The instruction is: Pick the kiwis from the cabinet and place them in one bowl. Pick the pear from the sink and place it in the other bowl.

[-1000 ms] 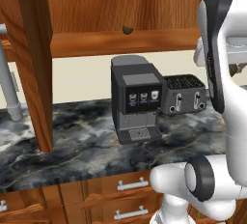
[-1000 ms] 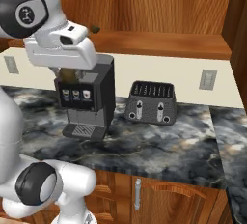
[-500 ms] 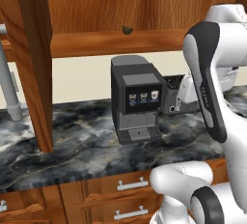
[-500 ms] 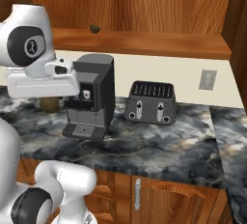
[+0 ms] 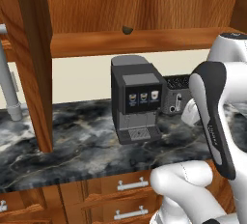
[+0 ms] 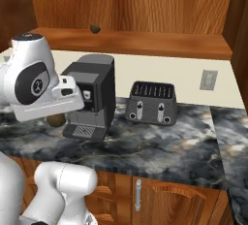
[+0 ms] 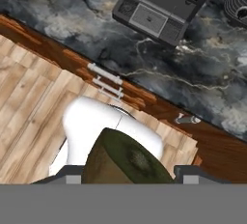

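Note:
A dull olive-brown kiwi (image 7: 126, 159) sits between the two dark tips of my gripper (image 7: 129, 177), which is shut on it. From the right base view this kiwi (image 6: 54, 120) peeks out under the white hand, low beside the counter's left part. A second kiwi (image 5: 127, 30) lies on the bottom shelf of the open reddish-brown cabinet (image 5: 144, 42), and it shows as a kiwi (image 6: 95, 28) on the cabinet (image 6: 155, 42) shelf there too. The cabinet door (image 5: 34, 59) stands open at the left. Both bowls, the pear and the sink are out of view.
A dark coffee machine (image 5: 137, 97) (image 6: 92, 95) and a black toaster (image 6: 151, 103) stand on the dark marble counter (image 6: 160, 146). Drawers with silver handles (image 5: 130, 185) run below. The hand looks down on the counter edge (image 7: 159, 107) and wood floor (image 7: 29, 97).
The arm has swung down and away from the cabinet shelf toward the counter's front, carrying the kiwi. The other kiwi stays on the shelf.

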